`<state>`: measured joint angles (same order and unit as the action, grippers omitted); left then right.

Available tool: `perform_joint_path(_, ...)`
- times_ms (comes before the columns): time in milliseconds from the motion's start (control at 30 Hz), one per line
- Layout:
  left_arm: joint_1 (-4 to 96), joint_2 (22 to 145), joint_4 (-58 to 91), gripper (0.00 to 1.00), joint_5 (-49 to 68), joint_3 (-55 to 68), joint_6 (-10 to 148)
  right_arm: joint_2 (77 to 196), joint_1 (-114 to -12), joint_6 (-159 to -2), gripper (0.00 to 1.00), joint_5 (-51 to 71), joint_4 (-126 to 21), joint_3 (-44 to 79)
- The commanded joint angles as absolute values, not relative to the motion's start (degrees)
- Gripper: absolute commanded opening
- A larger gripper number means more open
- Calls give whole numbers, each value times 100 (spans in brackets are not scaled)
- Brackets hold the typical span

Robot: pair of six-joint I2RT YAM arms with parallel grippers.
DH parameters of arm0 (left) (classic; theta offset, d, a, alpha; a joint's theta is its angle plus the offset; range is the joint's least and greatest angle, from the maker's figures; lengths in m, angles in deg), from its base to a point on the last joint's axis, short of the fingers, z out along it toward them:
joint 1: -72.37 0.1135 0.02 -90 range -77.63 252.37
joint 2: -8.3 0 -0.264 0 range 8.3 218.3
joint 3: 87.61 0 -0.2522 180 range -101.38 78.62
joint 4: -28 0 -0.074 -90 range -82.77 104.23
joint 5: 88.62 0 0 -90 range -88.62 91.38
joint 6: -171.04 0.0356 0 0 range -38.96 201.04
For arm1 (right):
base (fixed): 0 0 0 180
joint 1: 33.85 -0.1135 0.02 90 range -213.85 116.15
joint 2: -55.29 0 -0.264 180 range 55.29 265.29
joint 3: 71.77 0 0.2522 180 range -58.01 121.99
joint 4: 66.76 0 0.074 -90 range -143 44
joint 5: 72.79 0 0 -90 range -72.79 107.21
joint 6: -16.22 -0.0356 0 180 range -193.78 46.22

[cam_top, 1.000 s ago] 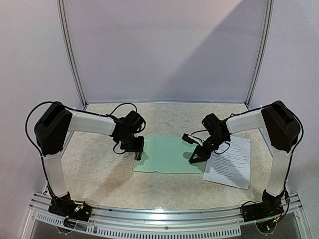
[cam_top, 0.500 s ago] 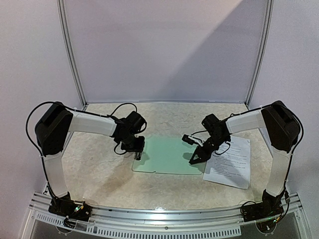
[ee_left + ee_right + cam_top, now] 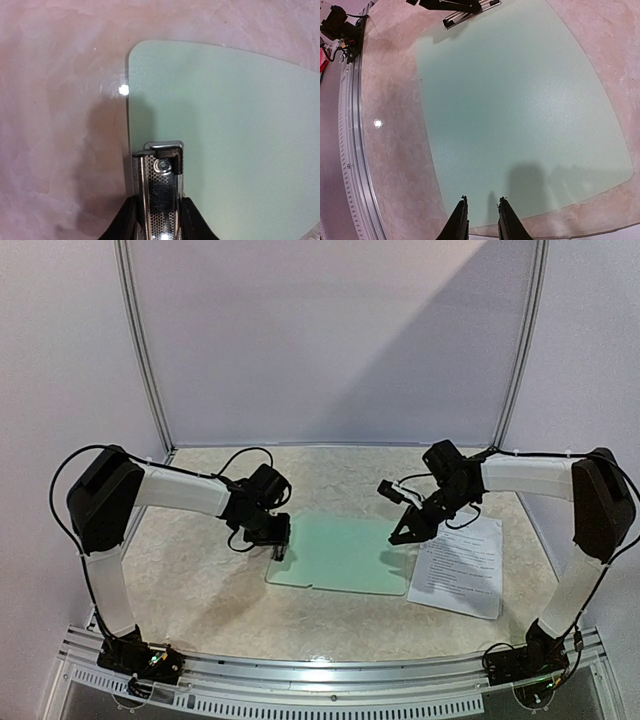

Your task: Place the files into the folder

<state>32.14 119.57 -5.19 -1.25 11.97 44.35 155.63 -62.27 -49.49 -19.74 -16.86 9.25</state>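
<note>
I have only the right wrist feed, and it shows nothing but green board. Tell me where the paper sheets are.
Observer: The printed sheets lie flat on the table, right beside the right short edge of the mint-green clipboard.
Operator: Report on the left arm. I only catch a sliver of it.
Observer: The left gripper is closed on the metal clip at the clipboard's left edge, with one finger on either side.
Operator: Now place my right gripper relative to those sheets.
Observer: The right gripper hangs over the clipboard's right edge. The sheets are on its right, and it holds none of them.
</note>
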Motion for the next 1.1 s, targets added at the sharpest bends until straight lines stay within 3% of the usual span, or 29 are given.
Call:
perform_joint_path(0,3184,12331,-784,0,486,1534,4327,15459,-6204,-4958,21,-2138,-1459,956)
perform_joint_path(300,3203,12253,-716,0,559,1679,4253,15706,-6213,-5285,21,-1997,-1951,487)
perform_joint_path(333,3203,12262,-692,2,602,1697,4276,15779,-6232,-5315,20,-1959,-1995,478)
perform_joint_path(433,3211,12302,-695,22,667,1706,4333,16115,-6312,-5351,20,-1656,-2080,518)
perform_joint_path(667,3232,12187,-902,41,721,1644,4539,16643,-6377,-5322,20,-1368,-2082,637)
perform_joint_path(900,3417,12268,-1175,41,731,1477,4809,16787,-6377,-5218,20,-1241,-2098,615)
perform_joint_path(1067,3402,12203,-1630,43,-92,1297,4834,16812,-6378,-5186,20,-1237,-2085,604)
